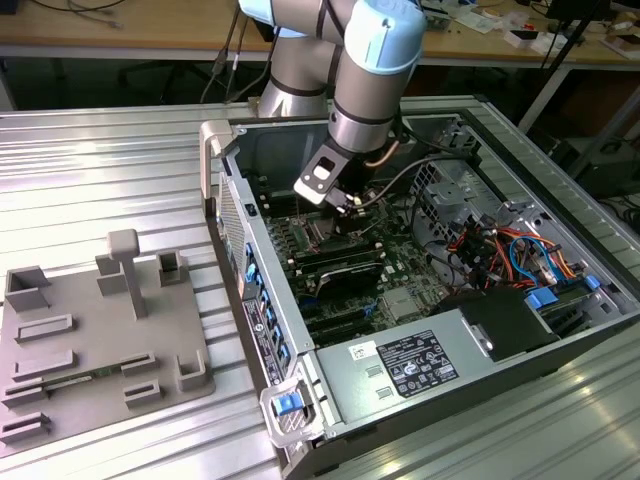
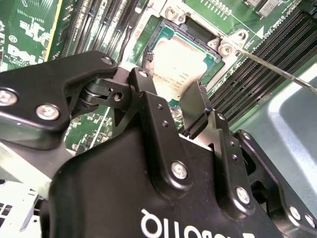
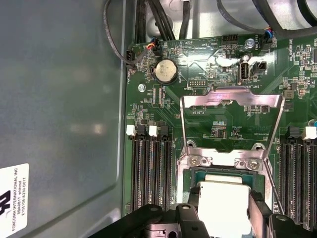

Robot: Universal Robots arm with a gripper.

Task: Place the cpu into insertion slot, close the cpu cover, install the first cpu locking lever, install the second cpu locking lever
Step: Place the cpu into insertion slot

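Silver: one cpu (image 3: pixel 223 208), one cpu cover (image 3: pixel 237 99).

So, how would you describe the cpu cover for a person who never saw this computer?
Look inside the open computer case, at the green motherboard between two banks of long black memory slots. There, next to the pale square cpu, the cpu cover is swung open. Unlike the black slots, it is a thin bare silver frame whose large window shows the green board.
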